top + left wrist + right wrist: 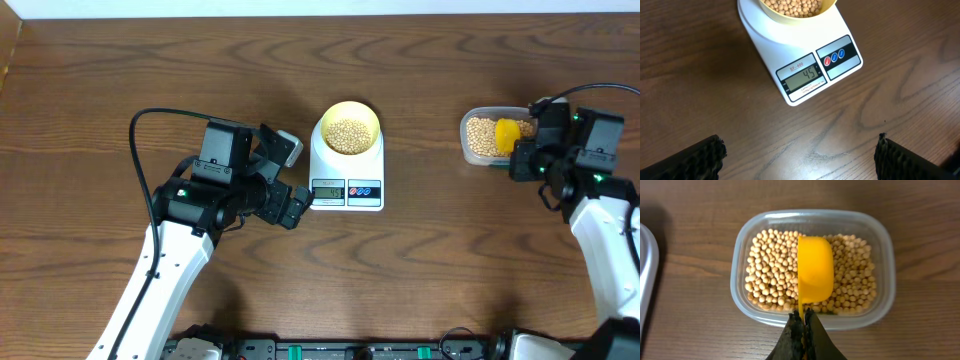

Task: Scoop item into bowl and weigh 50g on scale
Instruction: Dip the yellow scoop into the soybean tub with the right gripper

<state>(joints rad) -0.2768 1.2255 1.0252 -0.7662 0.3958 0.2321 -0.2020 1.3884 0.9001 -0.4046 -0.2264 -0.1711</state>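
Dark brown wood-grain table fills every view; the white scale stands near its middle, with the pale yellow bowl sitting on the round platform at the back. Tan beans lie in the bowl, covering its bottom. The left wrist camera shows the scale's display reading 45; beside it sit three small round buttons, one red and two blue.

The left gripper hovers just left of the scale's front corner; its jaws stand wide apart, the dark fingertips showing at the two lower corners of the wrist view with only bare wood between them; it holds nothing and does not touch the scale.

Well apart to the right lies a clear plastic tub, filled with the same beans; the right gripper is at its near wall, its jaws pinched tight on the thin handle of a bright yellow scoop. The scoop's head lies over the beans at the middle of the tub; whether it carries any beans I cannot tell.
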